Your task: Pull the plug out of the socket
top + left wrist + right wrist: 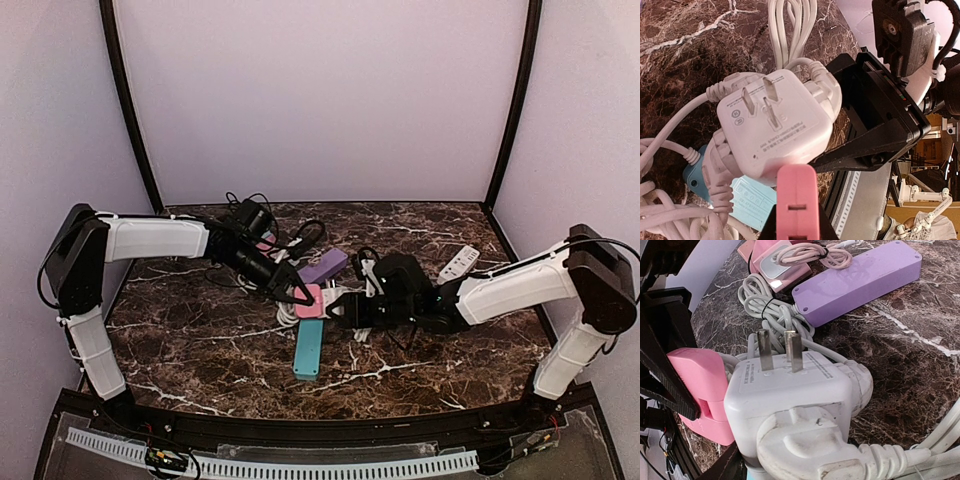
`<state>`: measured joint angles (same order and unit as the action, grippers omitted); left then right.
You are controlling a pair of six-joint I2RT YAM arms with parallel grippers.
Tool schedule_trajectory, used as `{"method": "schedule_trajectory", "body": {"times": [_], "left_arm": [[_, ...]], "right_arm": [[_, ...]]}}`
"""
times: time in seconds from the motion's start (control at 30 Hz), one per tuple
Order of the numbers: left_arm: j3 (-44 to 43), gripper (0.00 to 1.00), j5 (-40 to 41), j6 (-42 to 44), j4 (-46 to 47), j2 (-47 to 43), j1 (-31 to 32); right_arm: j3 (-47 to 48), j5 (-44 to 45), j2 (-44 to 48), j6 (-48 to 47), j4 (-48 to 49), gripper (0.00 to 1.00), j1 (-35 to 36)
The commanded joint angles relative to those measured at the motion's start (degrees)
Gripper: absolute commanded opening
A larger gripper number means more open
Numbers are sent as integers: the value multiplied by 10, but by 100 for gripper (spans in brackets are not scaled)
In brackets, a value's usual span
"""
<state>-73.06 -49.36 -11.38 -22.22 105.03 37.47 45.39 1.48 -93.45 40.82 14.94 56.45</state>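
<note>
Pinching the pink plug, the left gripper faced the right gripper, clamped on the white adapter, mid-counter. Plug sat flush against adapter, cables crowding behind, open room toward the near edge.

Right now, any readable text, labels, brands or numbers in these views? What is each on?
Nothing can be quoted.
white adapter, prong face: printed lines and two round marks, too small to read.
Same face from the right wrist: several blurred lines of print.
light blue power strip: label with boxed print, unreadable.
pink plug, purple power strip: no print visible.
</note>
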Motion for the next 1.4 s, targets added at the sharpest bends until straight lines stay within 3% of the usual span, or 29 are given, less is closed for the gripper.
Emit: {"method": "schedule_trajectory", "body": {"times": [0.0, 0.33, 0.93, 1.37], "left_arm": [[-15, 1, -41, 5, 6, -10, -4], [-10, 1, -52, 2, 16, -15, -3], [-30, 1, 21, 8, -45, 4, -20], [-30, 1, -23, 11, -32, -4, -20]], "right_arm": [[23, 61, -19, 15, -33, 0, -2], [38, 65, -29, 30, -61, 0, -4], [14, 68, 5, 23, -39, 0, -4], [18, 76, -9, 35, -53, 0, -4]]}}
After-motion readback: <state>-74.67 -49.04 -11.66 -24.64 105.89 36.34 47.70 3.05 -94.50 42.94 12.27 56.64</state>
